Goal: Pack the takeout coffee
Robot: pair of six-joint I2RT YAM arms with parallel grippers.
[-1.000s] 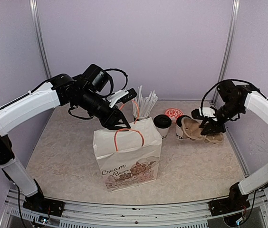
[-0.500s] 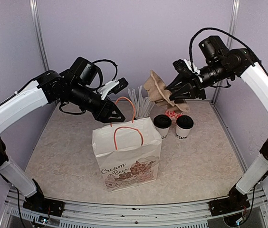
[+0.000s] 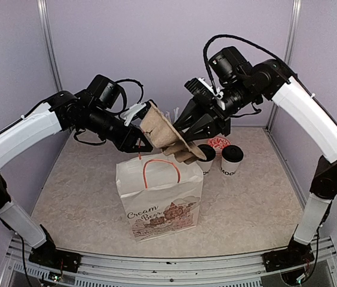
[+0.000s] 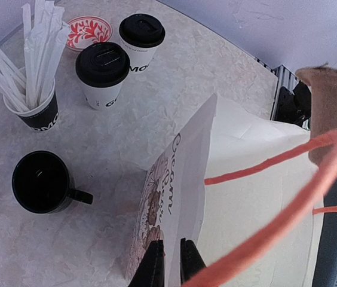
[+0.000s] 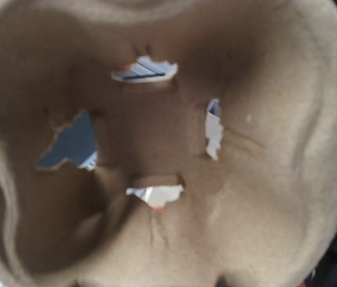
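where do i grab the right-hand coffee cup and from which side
Grip the right cup on its paper wall just under the lid, coming from its right. It stands upright, the wall widens upward and the lid overhangs, so it likely won't slip down; the other cup crowds its left, the dish its back.

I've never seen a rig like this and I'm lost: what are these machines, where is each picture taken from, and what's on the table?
These are two robot arms bolted to a table, each ending in a two-finger gripper. The wide picture comes from a fixed camera above and behind them. The other two come from cameras on the wrists. The left gripper pinches the rim of a paper bag. The right gripper holds a cardboard cup tray over the bag, and the tray fills its wrist view. On the table stand two lidded coffee cups, a cup of straws, a black mug and a red-patterned dish.
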